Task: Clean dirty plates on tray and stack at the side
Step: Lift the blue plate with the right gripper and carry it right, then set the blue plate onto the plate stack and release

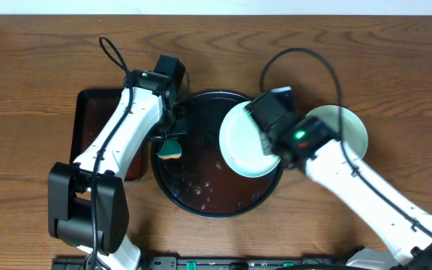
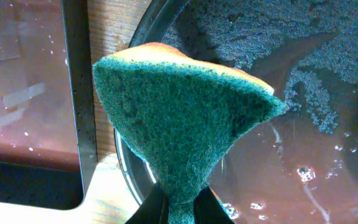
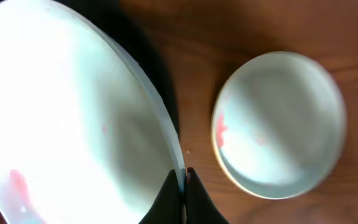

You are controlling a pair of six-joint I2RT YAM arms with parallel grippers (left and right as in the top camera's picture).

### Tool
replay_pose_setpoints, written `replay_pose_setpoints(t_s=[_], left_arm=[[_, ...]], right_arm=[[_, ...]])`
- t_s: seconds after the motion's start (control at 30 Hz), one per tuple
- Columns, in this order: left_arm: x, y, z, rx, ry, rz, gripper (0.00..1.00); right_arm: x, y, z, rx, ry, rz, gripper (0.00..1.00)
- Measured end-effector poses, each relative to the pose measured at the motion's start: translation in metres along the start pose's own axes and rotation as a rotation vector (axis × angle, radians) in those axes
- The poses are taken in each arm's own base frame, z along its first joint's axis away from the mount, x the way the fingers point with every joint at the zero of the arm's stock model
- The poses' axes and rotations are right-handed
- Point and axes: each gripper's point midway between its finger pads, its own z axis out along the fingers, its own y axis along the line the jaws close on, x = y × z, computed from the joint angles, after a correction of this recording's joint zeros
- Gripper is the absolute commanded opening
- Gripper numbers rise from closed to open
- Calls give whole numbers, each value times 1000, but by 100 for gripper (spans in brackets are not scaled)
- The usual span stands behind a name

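Observation:
The round black tray [image 1: 201, 196] lies wet at the table's middle; it also shows in the left wrist view [image 2: 303, 118]. My right gripper [image 1: 264, 142] [image 3: 183, 179] is shut on the rim of a pale mint plate [image 1: 242, 142] [image 3: 61, 112] with faint red smears, held tilted above the tray's right side. To the right on the wood stands a mint plate with a red streak. My left gripper [image 1: 170, 136] [image 2: 182, 208] is shut on a green and yellow sponge [image 1: 172, 149] [image 2: 185, 118] over the tray's left edge.
A rectangular black tray [image 1: 88, 120] [image 2: 23, 93] lies left of the round one, close to its rim. Black cables loop over the far side of the wooden table [image 1: 396, 60]. The arm bases stand at the front edge.

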Motion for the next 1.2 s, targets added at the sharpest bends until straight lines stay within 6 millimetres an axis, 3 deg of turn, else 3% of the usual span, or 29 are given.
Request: replay_pose_setpoints(t_s=[0.13,0.37,0.63,1.0,1.2], left_arm=[[0,0,0,0,0,0,7],[0,0,0,0,0,0,7],[0,0,0,0,0,0,7],[-1,0,0,1,-3,0,7],[-3,-1,0,5,-10,0,7]], right_arm=[[0,-20,14,-113,90,99,1],[-2,-94,33,-209,173,375,1],[18,-169,44,-142,206,577,1],[78,-203,93,-31,241,695,1],[92,-207,112,-11,206,713,4]])
